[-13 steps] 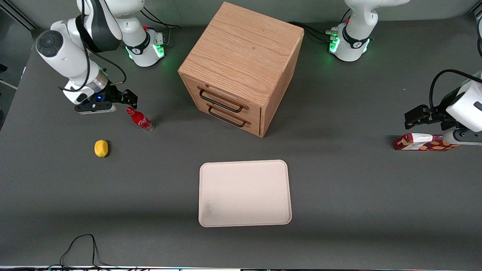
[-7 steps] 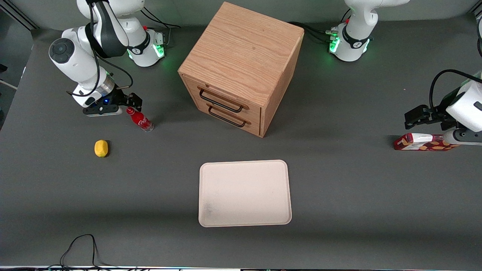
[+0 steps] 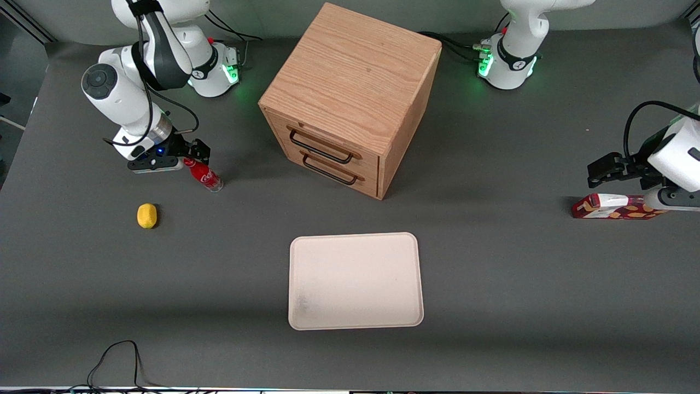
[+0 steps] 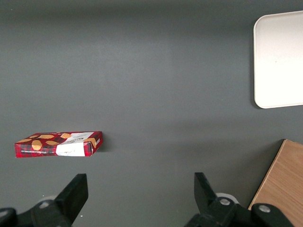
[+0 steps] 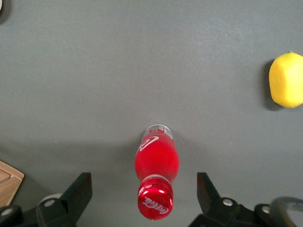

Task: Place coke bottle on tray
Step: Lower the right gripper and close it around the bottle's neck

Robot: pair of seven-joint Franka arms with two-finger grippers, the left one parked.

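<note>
The coke bottle (image 3: 203,174) stands upright on the grey table, red cap up, toward the working arm's end. In the right wrist view the coke bottle (image 5: 156,171) sits between my spread fingers, cap closest to the camera. My gripper (image 3: 192,155) hovers just above the cap, open and empty; it shows in the right wrist view too (image 5: 144,191), with a finger (image 5: 80,189) on each side of the bottle, not touching it. The cream-white tray (image 3: 355,280) lies flat nearer the front camera, mid-table; its corner shows in the left wrist view (image 4: 279,56).
A yellow lemon (image 3: 146,215) lies near the bottle, closer to the front camera, also in the right wrist view (image 5: 287,79). A wooden two-drawer cabinet (image 3: 350,93) stands mid-table. A red and orange patterned carton (image 3: 612,207) lies toward the parked arm's end.
My gripper has moved lower, toward the bottle. The bottle has not moved.
</note>
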